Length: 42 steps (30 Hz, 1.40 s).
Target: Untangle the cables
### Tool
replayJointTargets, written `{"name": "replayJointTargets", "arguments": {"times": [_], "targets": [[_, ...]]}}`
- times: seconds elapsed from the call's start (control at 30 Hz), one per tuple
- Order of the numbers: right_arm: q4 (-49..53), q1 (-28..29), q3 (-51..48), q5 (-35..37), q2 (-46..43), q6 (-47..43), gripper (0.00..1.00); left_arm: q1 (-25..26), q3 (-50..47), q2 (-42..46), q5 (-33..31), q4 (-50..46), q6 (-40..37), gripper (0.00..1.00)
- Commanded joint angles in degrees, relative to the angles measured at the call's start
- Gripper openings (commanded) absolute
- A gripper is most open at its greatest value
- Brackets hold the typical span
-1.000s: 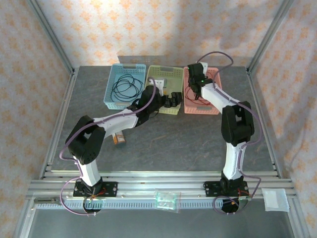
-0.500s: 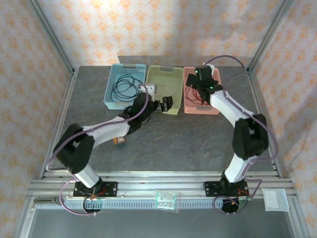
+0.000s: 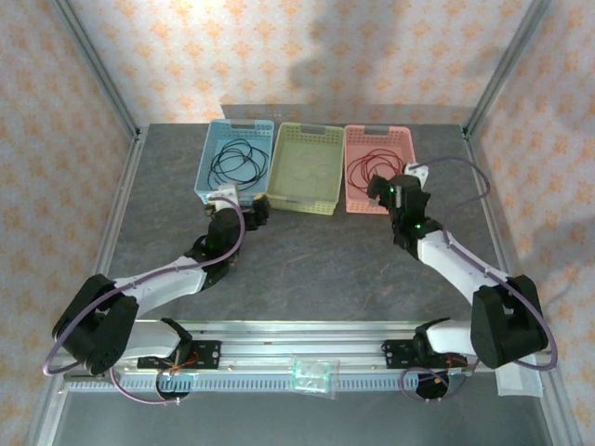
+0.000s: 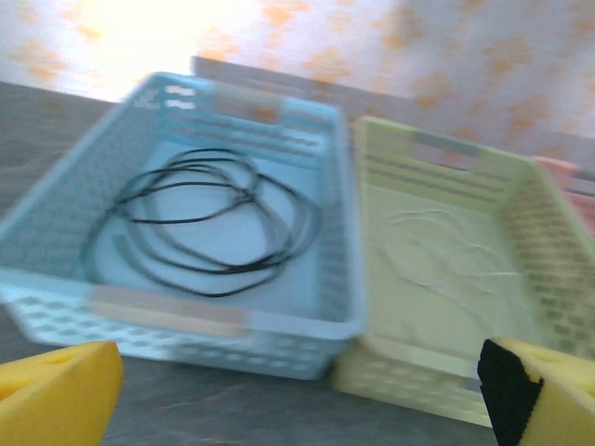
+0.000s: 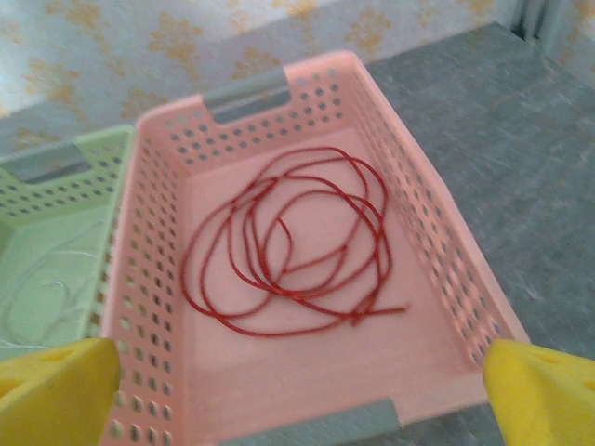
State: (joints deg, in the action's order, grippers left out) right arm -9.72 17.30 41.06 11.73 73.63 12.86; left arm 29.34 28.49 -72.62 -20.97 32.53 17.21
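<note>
Three baskets sit in a row at the far side of the table (image 3: 325,260). The black cable (image 4: 209,220) lies in loops in the blue basket (image 3: 242,124) on the left. The pale cable (image 4: 446,265) lies in the green basket (image 3: 307,131) in the middle. The red cable (image 5: 288,242) lies in loops in the pink basket (image 3: 376,131) on the right. Each cable is alone in its own basket. The left gripper (image 3: 251,208) is at the blue basket's near edge, jaws wide apart, holding nothing. The right gripper (image 3: 383,193) is at the pink basket's near edge, wide apart too, holding nothing.
</note>
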Motion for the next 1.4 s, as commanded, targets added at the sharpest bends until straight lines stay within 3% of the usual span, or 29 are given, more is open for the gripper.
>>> {"name": "replayJointTargets", "arguments": {"times": [0.0, 0.1, 0.3, 0.43, 0.63, 0.83, 0.87, 1.07, 1.1, 1.17, 1.27, 1.37], "targets": [[-9.45, -0.2, -5.94, 5.76, -3.45, -0.1, 1.0, -4.9, -6.31, 3.81, -1.09, 10.86, -5.13, 0.99], [-14.48, -0.32, -11.04, 9.08, -5.62, -1.39, 1.0, -6.43, -13.98, 7.06, -4.53, 22.5, -13.35, 0.99], [-16.22, -2.11, -13.74, 13.32, -3.5, -6.27, 1.0, -10.88, -15.21, 10.2, -6.93, 19.15, -18.72, 0.99], [-24.73, -3.65, -18.6, 11.2, -1.47, -12.66, 1.0, -12.46, -17.44, 8.03, -9.31, 21.89, -21.43, 0.99], [-41.04, -9.92, -25.93, 0.86, 1.06, -12.81, 1.0, -17.79, -22.47, -0.14, -2.76, 38.17, -23.24, 0.99], [-51.37, -11.04, -29.01, -1.86, 1.85, -13.68, 1.0, -20.62, -20.52, -5.82, 3.0, 43.01, -21.87, 1.0], [-53.1, -11.31, -29.55, -2.43, 2.11, -13.66, 1.0, -21.58, -20.64, -6.96, 6.24, 44.67, -21.36, 1.0], [-62.65, -13.87, -32.79, -6.03, 5.05, -14.06, 1.0, -24.83, -23.81, -16.85, 9.06, 60.8, -19.34, 1.0], [-64.32, -14.47, -33.48, -6.98, 5.8, -13.67, 1.0, -25.02, -23.73, -17.49, 9.32, 61.46, -19.28, 1.0], [-68.21, -15.56, -34.4, -7.98, 8.44, -12.73, 1.0, -26.17, -20.65, -14.87, 10.52, 51.2, -17.42, 1.0], [-73.18, -16.07, -34.05, -8.34, 13.27, -12.49, 1.0, -29.24, -16.29, -15.32, 15.0, 43.0, -15.31, 1.0], [-63.6, -16.07, -29.27, -8.59, 13.25, -12.56, 1.0, -29.65, -16.72, -15.59, 15.52, 44.52, -15.1, 1.0]]}}
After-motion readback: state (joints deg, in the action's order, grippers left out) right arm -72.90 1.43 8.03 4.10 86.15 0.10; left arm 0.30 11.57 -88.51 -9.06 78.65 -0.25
